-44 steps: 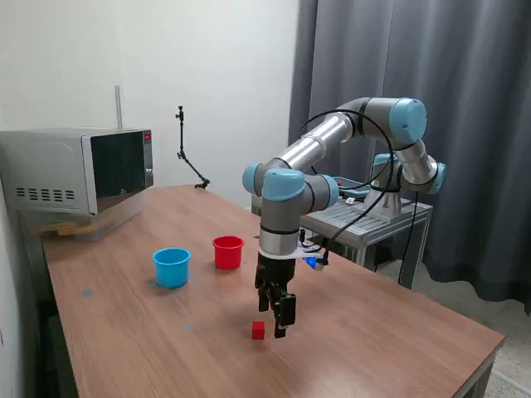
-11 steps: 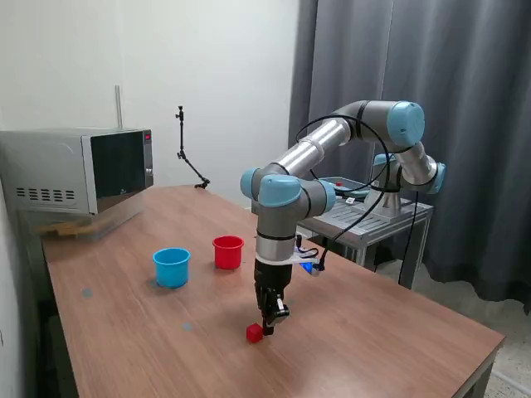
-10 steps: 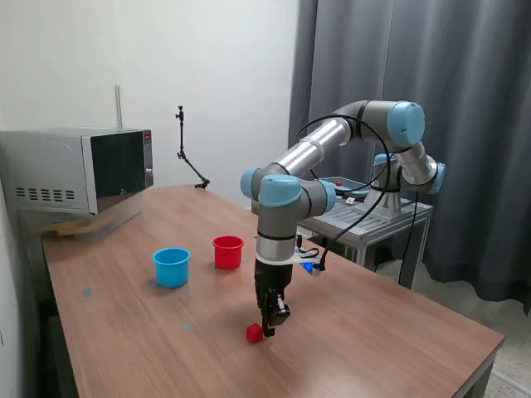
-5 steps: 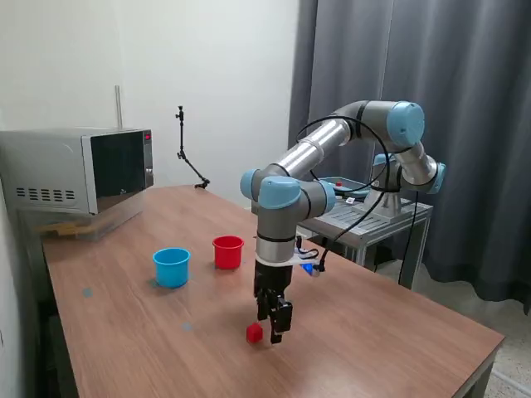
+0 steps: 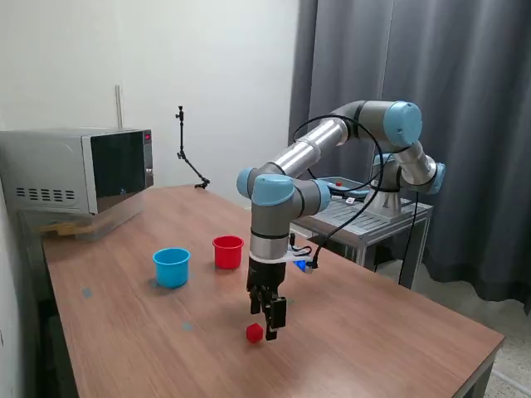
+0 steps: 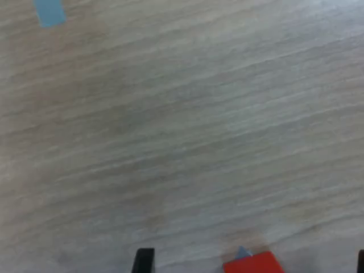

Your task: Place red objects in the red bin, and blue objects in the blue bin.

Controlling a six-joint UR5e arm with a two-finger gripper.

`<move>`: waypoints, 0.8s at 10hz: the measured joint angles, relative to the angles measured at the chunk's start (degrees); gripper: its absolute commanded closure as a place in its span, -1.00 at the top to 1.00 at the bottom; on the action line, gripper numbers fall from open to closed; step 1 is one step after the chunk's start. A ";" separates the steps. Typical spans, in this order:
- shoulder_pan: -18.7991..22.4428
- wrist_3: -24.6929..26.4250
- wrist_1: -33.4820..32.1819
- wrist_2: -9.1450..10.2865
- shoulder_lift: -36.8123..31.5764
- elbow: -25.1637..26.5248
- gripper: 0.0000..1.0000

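Worktop (image 5: 124, 332) of wood grain carries everything, with the hand (image 5: 267, 322) hanging just above it, its fingers parted and grasping nothing. Off beyond the hand, toward the exterior view's left, stand the red bin (image 5: 228, 252) and, farther on, the blue bin (image 5: 172, 267), each well apart from the hand. One red cube (image 5: 255, 333) lies loose on the wood just beside the fingertips, and the wrist view shows it (image 6: 253, 264) between the two dark finger ends, about midway.
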 measured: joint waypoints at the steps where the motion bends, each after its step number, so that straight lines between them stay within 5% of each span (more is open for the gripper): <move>1: -0.10 -0.33 -0.10 0.00 0.00 -0.12 1.00; 7: -0.20 -2.85 -0.99 0.00 0.47 -0.71 1.00; 8: -0.20 -3.00 -1.05 0.00 0.53 -0.76 -1.00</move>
